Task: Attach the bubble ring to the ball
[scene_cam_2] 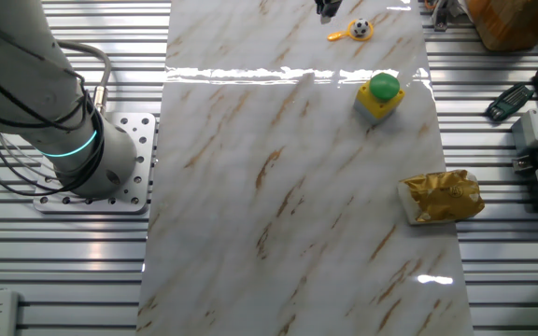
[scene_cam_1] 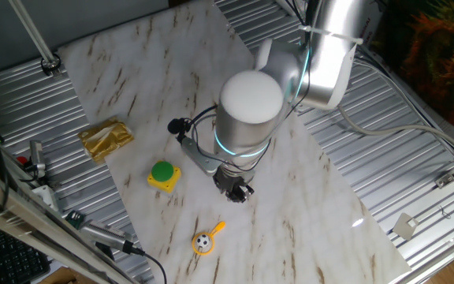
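Marble table [scene_cam_1: 306,197]: ring [scene_cam_1: 208,238], ball [scene_cam_1: 202,244], button box [scene_cam_1: 164,175], gold packet [scene_cam_1: 106,139]

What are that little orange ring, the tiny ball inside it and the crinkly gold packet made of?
The bubble ring looks like smooth moulded plastic, evenly orange. The ball is too small to tell; perhaps plastic or foam, white with black patches. The gold packet looks like shiny foil, wrinkled and reflective.

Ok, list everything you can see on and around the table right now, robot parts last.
Yellow-orange plastic bubble ring: one, near marble edge, loop around the ball.
Tiny black-and-white ball: one, inside the ring's loop.
Green round button on yellow box: one, mid-slab.
Gold crinkled foil packet: one, at slab edge.
White marble-patterned slab: one, on ribbed metal table.
Silver robot arm: one, above slab.
Black claw: one, beside the ring, holding nothing; jaw state unclear.
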Robot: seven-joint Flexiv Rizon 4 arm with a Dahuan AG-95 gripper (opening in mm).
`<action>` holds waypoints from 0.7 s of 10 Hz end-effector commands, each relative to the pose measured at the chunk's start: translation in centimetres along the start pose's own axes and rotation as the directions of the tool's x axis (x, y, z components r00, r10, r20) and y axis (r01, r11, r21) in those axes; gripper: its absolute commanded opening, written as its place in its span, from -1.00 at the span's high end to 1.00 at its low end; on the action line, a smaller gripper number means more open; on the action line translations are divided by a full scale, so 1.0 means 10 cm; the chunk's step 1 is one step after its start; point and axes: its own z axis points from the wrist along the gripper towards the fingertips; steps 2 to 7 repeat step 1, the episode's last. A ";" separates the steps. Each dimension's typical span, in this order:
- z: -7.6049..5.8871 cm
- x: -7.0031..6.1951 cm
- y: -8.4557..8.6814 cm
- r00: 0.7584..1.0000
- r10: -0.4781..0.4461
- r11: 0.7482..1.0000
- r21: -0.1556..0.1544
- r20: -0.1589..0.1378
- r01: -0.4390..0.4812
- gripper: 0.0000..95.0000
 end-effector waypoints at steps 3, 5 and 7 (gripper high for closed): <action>0.00 0.01 0.00 1.000 -0.022 1.000 -0.008 -0.015 0.022 0.60; 0.00 0.01 0.00 1.000 -0.022 1.000 -0.008 -0.015 0.022 0.60; 0.00 0.01 0.00 1.000 -0.022 1.000 -0.008 -0.015 0.022 0.60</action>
